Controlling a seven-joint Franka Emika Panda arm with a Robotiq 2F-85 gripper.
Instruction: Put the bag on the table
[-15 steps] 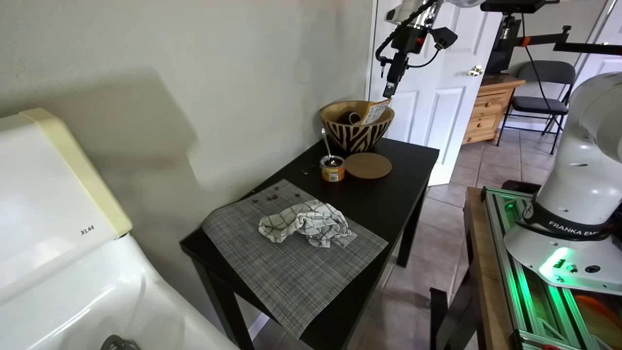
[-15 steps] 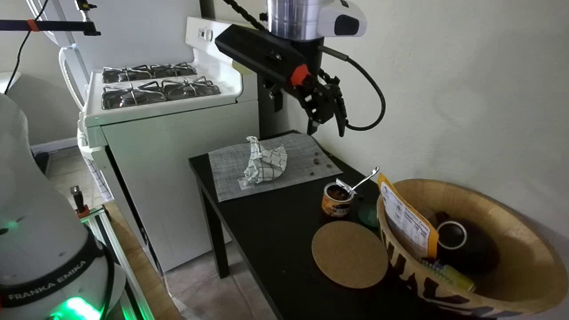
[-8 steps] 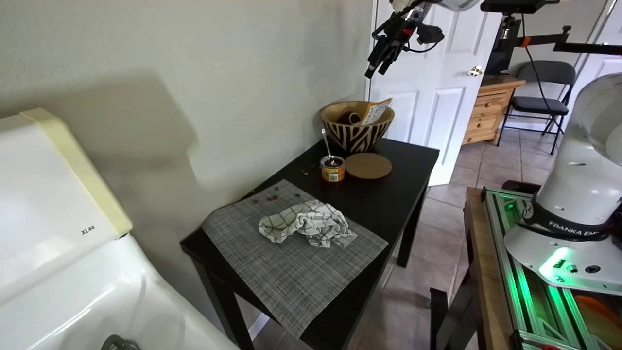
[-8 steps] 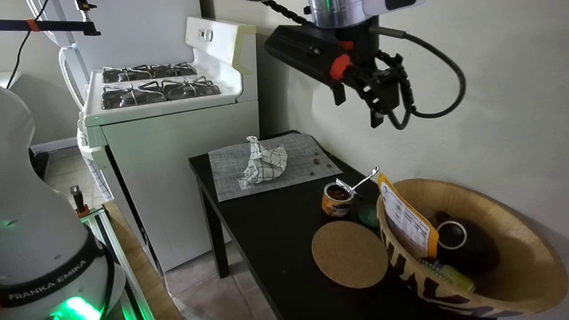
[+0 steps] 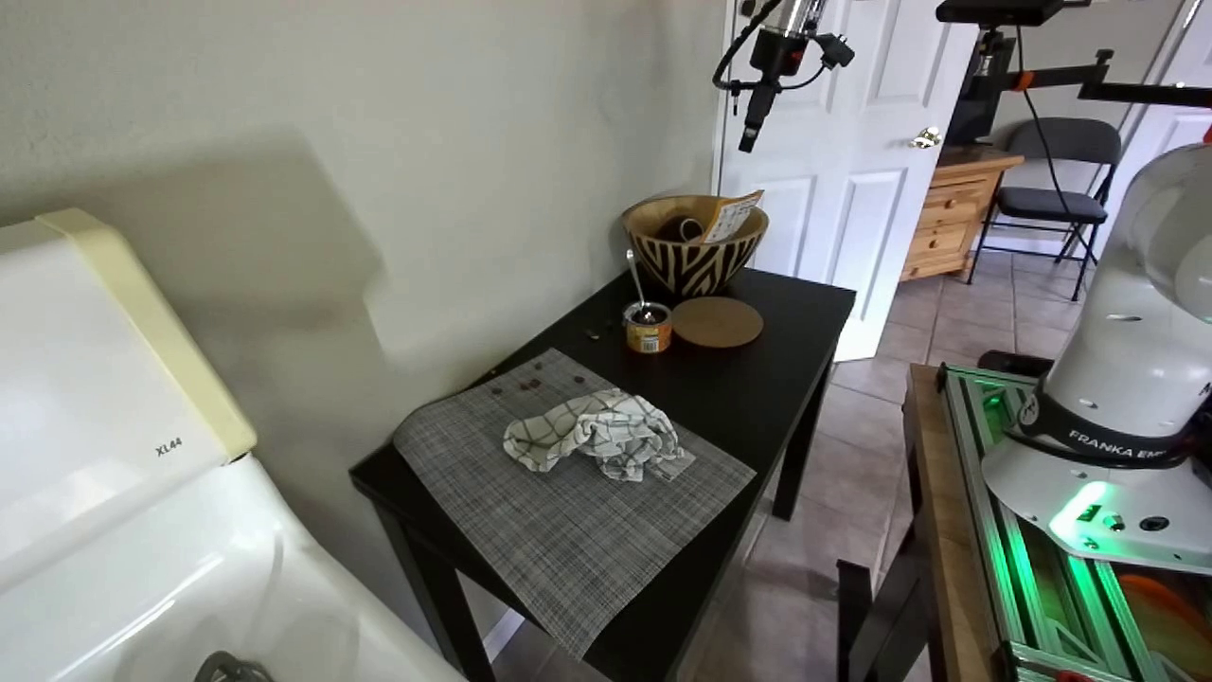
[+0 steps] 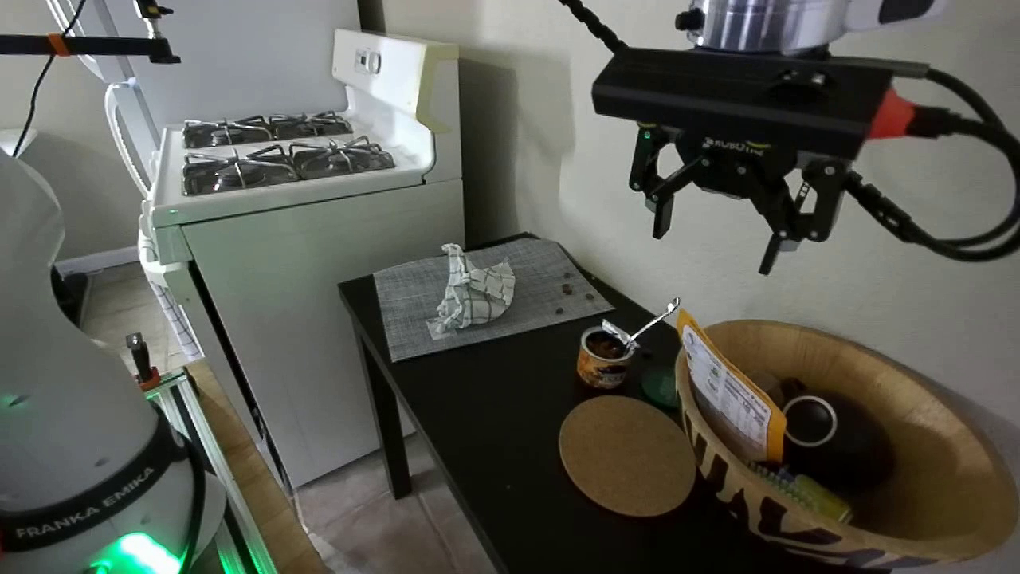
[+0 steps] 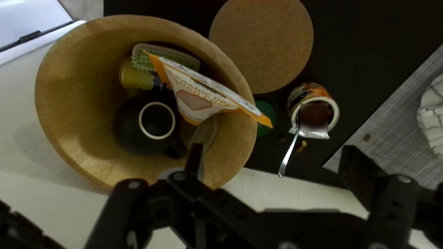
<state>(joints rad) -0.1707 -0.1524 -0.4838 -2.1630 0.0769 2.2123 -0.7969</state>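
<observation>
The bag is an orange and white pouch, seen in both exterior views (image 5: 732, 220) (image 6: 733, 391) and the wrist view (image 7: 195, 98). It leans upright inside a wooden bowl (image 6: 868, 359) with a zebra pattern outside, its top edge above the rim. The bowl stands at one end of the black table (image 6: 510, 454). My gripper (image 6: 714, 245) is open and empty, in the air above the bowl and the can. In the wrist view the open gripper (image 7: 273, 150) has one finger over the bowl and one near the placemat. The bag's lower end is hidden in the bowl.
A dark mug (image 7: 128, 128), a yellow item (image 7: 135, 76) and a green bristled brush (image 7: 142, 58) share the bowl. Beside it are a cork disc (image 6: 627, 458) and an open can (image 6: 602, 371) with a spoon (image 7: 289, 155). A checked cloth (image 5: 601, 431) lies on a grey placemat (image 5: 587, 530).
My gripper has moved toward the bowl's side and turned, so both fingers now show spread apart. The bag, bowl and table items have not moved.
</observation>
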